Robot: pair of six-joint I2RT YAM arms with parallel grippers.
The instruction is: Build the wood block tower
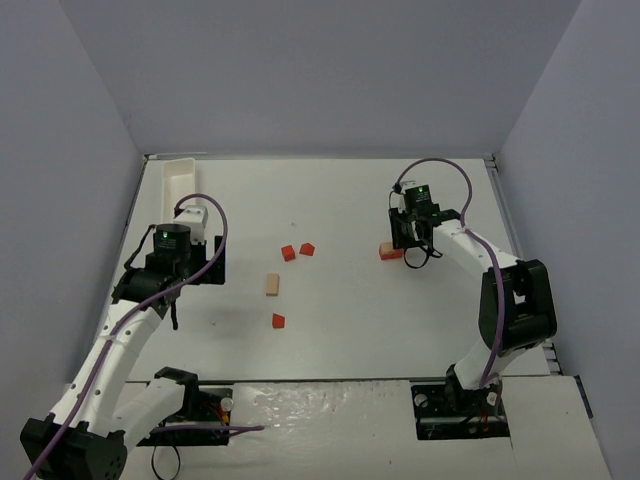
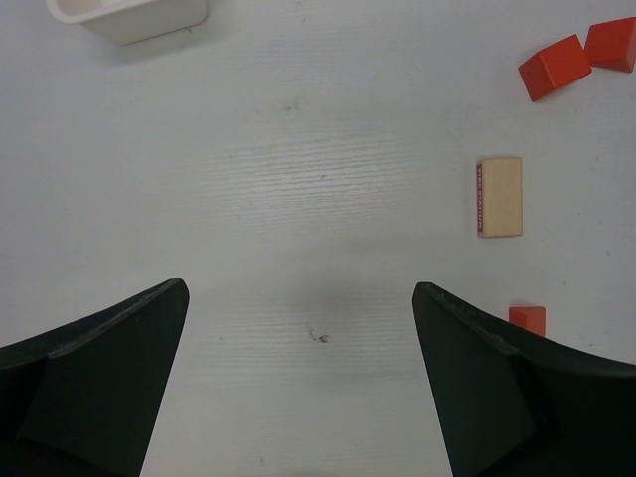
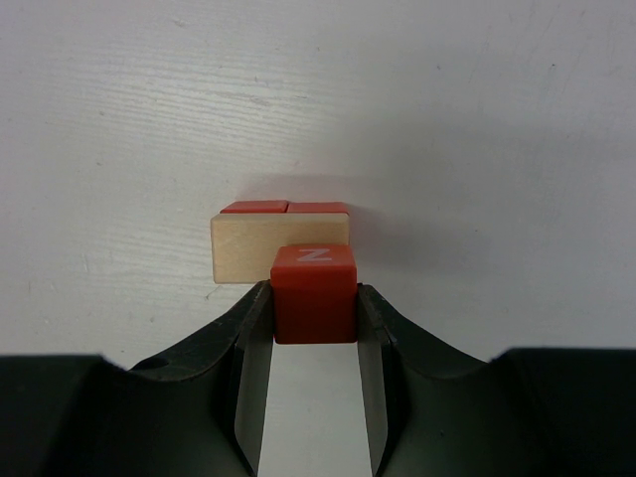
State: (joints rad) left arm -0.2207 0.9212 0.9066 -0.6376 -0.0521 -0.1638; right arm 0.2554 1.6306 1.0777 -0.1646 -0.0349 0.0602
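Note:
The wood block tower point(image 1: 388, 250) stands right of centre: a pale tan block point(image 3: 268, 243) lies across two red cubes point(image 3: 254, 207). My right gripper point(image 3: 314, 298) is shut on a red cube point(image 3: 314, 270) marked Z and holds it above the top of the tan block, near its edge. In the top view the right gripper point(image 1: 410, 240) sits just right of the tower. My left gripper point(image 2: 298, 288) is open and empty over bare table at the left point(image 1: 200, 262).
Loose blocks lie mid-table: two red cubes point(image 1: 288, 253) point(image 1: 307, 248), a tan block point(image 1: 272, 285) and one more red cube point(image 1: 278, 320). The left wrist view shows the tan block point(image 2: 500, 197) and red cubes point(image 2: 555, 67) to its right. A long white tray point(image 1: 180, 175) stands back left.

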